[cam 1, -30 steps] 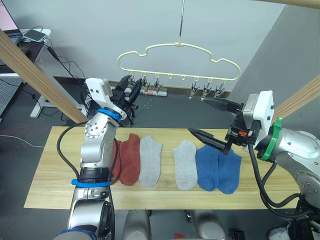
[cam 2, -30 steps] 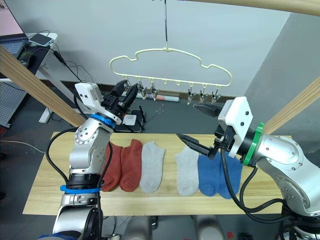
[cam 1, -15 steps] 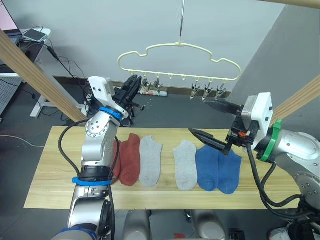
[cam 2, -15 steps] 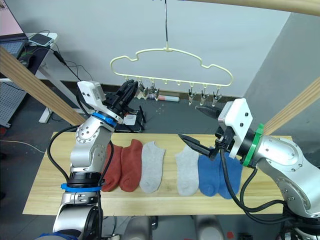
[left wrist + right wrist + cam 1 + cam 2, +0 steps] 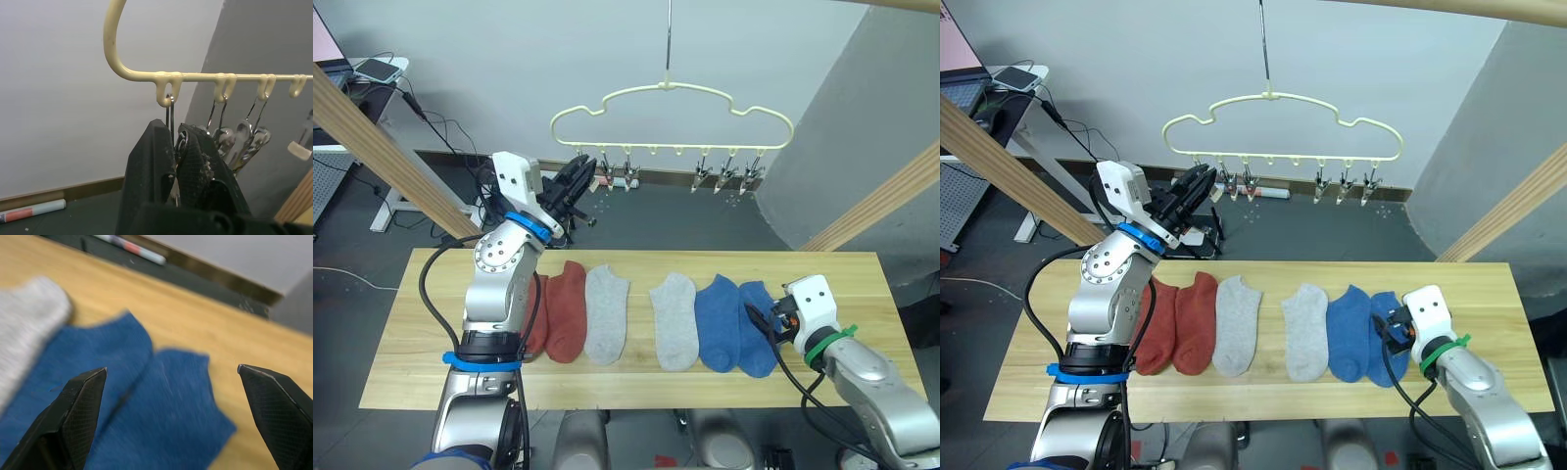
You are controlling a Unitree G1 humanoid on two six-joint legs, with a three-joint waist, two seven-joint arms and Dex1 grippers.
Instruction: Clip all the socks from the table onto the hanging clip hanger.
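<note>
On the wooden desk, the right tool gapes over a limp blue sock, best pinched at its cuff, while the left tool grips a clip.

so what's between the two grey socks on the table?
Nothing: a bare strip of table separates the left grey sock and the right grey sock, seen in both eye views.

**Hidden and cut off**

The left arm covers much of the leftmost rust-red sock. Between the left gripper's fingers, the end clip is mostly buried. Beneath the right gripper, both blue socks run blurred past the picture's edge.
</note>
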